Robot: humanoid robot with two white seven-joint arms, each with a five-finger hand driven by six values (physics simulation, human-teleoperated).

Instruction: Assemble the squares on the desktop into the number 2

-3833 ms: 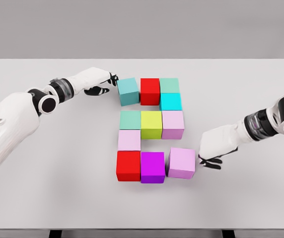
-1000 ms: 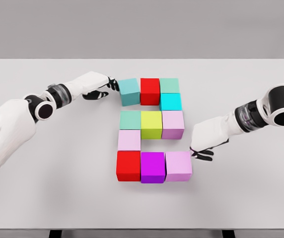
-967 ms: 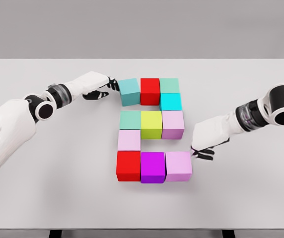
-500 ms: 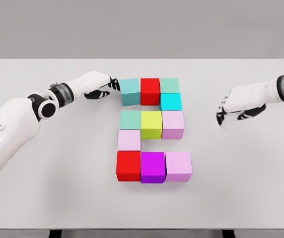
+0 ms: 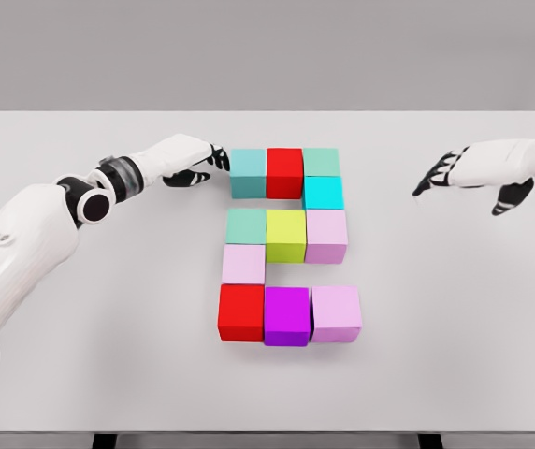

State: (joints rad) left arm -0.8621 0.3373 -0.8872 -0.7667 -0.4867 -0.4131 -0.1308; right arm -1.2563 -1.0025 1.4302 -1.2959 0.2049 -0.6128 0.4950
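1. The squares sit mid-table [image 5: 71, 374] and already read as a 2: a top row of teal block [image 5: 248, 173], red block [image 5: 284, 172] and green block [image 5: 320, 161], a cyan block [image 5: 323, 192] under the right end, a middle row of three, a pale pink block [image 5: 243, 264] on the left, and a bottom row of three ending in the lilac block [image 5: 337, 313].
2. The left hand [image 5: 193, 164] is at the top-left corner, its dark fingertips [image 5: 219, 157] against or just beside the teal block's left face; I can't tell if they touch. The fingers look loosely curled and hold nothing.
3. The right hand [image 5: 469, 173] hangs well apart from the blocks, off to the right, fingers spread and empty.
4. To my eye this is the last tidying step: squaring the top row by nudging the teal block against the red one.
5. Next, I'd judge, only a light sideways push is wanted, if any, then lifting the left hand clear without dragging the teal block back out.
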